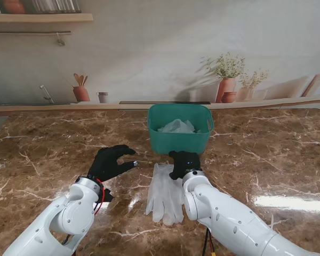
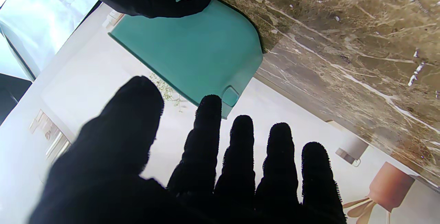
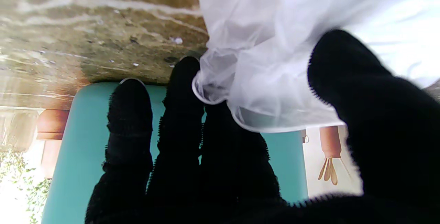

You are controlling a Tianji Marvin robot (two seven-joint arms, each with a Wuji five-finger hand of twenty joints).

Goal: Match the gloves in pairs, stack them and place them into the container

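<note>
gloves: translucent white pair (image 1: 164, 193) stacked flat on the marble tabletop (image 1: 266, 160), mid-tabletop toward its near edge | right hand (image 1: 183, 163): fingers (image 3: 130, 120) pinching the cuff end | left hand (image 1: 110, 162): fingers spread, empty, just beside the gloves | container: teal tub (image 1: 180, 141) beyond, toward the far edge, crumpled clear gloves (image 1: 177, 126) inside

No writing, label, brand or number can be read in any of the views. The green container (image 1: 180, 129) has plain walls, and the translucent gloves (image 1: 164, 193) just in front of it carry no print.
</note>
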